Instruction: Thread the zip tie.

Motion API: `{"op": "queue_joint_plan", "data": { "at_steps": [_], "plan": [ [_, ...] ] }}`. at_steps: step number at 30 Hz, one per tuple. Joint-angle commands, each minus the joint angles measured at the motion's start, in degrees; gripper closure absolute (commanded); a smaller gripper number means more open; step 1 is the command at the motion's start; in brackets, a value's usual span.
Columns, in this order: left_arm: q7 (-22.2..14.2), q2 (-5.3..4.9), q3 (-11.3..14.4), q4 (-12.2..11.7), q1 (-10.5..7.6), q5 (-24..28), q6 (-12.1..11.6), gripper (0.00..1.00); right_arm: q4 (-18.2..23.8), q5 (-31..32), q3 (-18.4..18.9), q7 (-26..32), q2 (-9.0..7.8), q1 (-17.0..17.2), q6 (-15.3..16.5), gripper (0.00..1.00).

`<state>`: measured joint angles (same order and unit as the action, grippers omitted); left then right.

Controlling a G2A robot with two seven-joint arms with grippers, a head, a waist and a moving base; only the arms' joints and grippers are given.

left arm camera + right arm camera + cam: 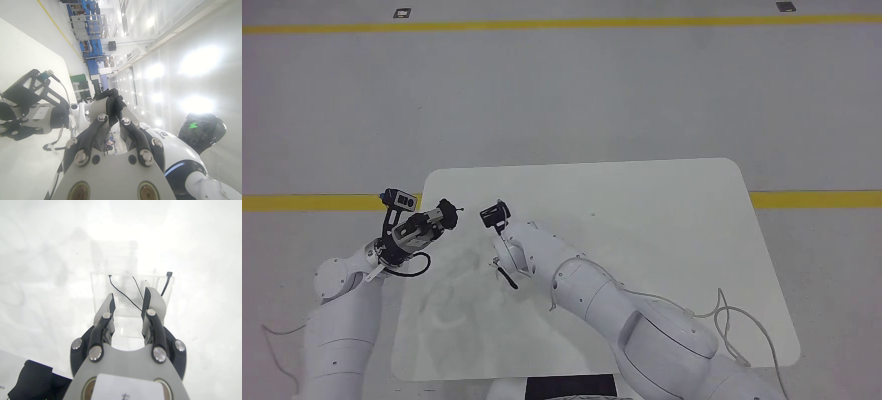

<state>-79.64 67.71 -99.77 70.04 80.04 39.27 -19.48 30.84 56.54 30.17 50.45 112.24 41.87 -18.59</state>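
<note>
Matte white table; clear box holds thin black zip ties.

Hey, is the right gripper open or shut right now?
The right gripper is open: its fingers stand well apart, and the clear box holding zip ties shows through the gap.

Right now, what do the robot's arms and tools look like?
The left arm and right arm have glossy white rounded shells. The left tool and right tool share grey metal bodies, black linkages, silver rivets and black ribbed pads. A black cable loops at the left wrist.
</note>
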Motion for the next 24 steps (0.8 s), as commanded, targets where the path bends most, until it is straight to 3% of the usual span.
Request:
{"op": "queue_joint_plan", "data": {
  "at_steps": [1,15,21,24],
  "plan": [
    [0.0,0.0,0.0,0.0,0.0,0.0,0.0,1.0,0.0,-0.1,0.0,0.0,-0.02,0.0,0.3,0.7],
    [0.0,0.0,0.0,0.0,0.0,0.0,0.0,1.0,-0.8,-0.5,-0.9,0.8,0.06,0.0,1.4,0.73],
    [0.0,0.0,0.0,0.0,0.0,0.0,0.0,1.0,-0.6,-0.6,-1.4,0.9,0.05,-0.1,1.1,0.81],
    [0.0,0.0,0.0,0.0,0.0,0.0,0.0,1.0,-0.2,-0.5,-1.6,0.9,0.02,-0.2,0.6,0.77]
  ]
}}
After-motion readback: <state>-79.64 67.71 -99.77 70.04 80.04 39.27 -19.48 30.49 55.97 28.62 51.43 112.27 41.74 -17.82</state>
